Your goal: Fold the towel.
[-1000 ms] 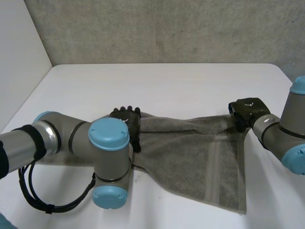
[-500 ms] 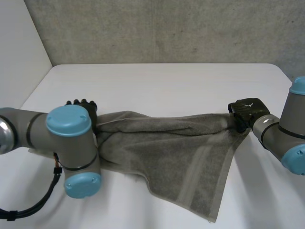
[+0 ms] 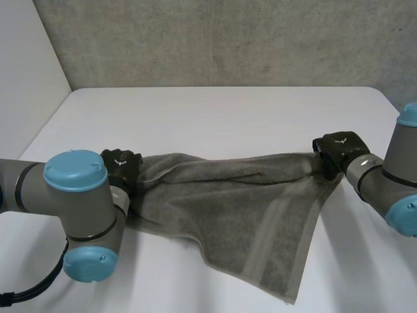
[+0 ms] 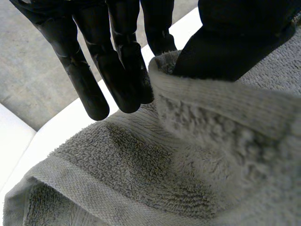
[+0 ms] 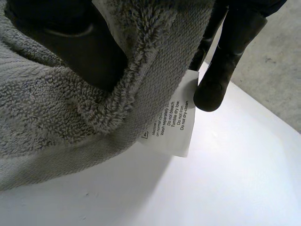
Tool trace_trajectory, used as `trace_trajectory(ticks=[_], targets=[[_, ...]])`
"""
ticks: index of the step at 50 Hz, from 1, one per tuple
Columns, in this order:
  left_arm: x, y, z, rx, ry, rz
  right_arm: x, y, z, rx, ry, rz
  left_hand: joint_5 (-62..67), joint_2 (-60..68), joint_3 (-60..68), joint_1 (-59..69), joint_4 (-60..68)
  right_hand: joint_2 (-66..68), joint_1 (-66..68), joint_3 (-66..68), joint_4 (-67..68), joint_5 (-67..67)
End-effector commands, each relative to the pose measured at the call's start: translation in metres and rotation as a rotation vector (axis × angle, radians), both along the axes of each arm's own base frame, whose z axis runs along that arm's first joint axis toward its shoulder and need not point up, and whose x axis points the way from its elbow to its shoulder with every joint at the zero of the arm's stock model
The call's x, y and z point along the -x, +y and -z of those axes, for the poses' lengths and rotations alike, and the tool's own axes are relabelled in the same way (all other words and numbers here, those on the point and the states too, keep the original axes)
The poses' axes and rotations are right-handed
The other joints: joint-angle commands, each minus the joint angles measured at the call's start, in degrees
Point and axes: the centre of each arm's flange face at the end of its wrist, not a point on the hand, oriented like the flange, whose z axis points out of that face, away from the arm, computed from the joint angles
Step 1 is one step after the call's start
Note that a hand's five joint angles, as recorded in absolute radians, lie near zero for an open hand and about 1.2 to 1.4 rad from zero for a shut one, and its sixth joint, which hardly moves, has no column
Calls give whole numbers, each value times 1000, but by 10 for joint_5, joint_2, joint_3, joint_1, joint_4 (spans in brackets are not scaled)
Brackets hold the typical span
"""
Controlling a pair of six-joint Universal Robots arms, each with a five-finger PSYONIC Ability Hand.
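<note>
Clamping fingers on opposite towel [image 3: 241, 208] corners are the left hand [image 3: 122, 164] and right hand [image 3: 336, 148].

Left hand [image 3: 121, 164] with towel [image 3: 228, 208] corner farther left, towel tauter.

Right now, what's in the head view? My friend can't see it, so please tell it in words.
A grey towel is held stretched out between two black robot hands over a white table. The left hand grips one end and the right hand grips the other. One lower corner of the towel trails down toward the camera.
</note>
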Motion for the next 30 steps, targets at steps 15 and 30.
trace_trajectory(ticks=[15, 30], targets=[[23, -129, -85, 449, -100, 210, -44, -69, -86, 465, 108, -43, 123, 113, 114, 128, 114, 35, 35, 40, 34, 32], [13, -161, -252, 1037, 276, 205, -49, -88, -231, 1188, -120, 95, 123, 113, 114, 128, 114, 35, 35, 40, 34, 32]])
